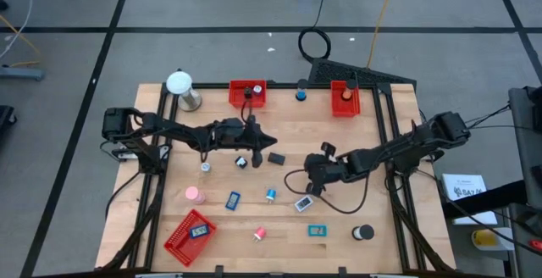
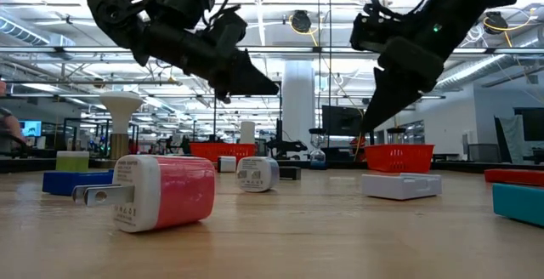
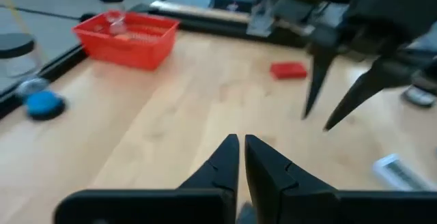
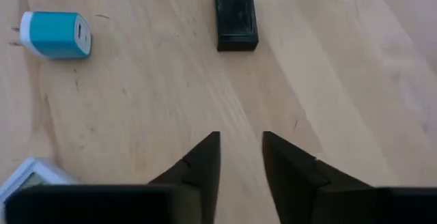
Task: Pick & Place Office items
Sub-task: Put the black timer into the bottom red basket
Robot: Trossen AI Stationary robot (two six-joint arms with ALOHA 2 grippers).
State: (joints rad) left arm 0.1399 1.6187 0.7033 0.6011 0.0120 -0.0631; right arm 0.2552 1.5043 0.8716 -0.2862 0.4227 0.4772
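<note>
Small office items lie scattered on the wooden table: a black block (image 1: 276,158) (image 4: 235,24), a blue charger (image 1: 271,196) (image 4: 58,35), a white flat piece (image 1: 303,203), a pink roll (image 1: 195,195) and a red-and-white charger (image 2: 161,192). My left gripper (image 1: 267,140) (image 3: 241,143) hangs shut above the table's middle, just far of the black block, holding nothing. My right gripper (image 1: 302,179) (image 4: 241,142) hovers open over bare wood right of the black block, slanting down, with nothing between its fingers. In the low view both grippers stand clear of the table.
Red mesh trays stand at the far edge (image 1: 247,92) (image 1: 345,98) and at the near left (image 1: 190,236). A white ball on a stand (image 1: 180,87) is at the far left. A teal piece (image 1: 317,230) and a black roll (image 1: 364,233) lie near the front.
</note>
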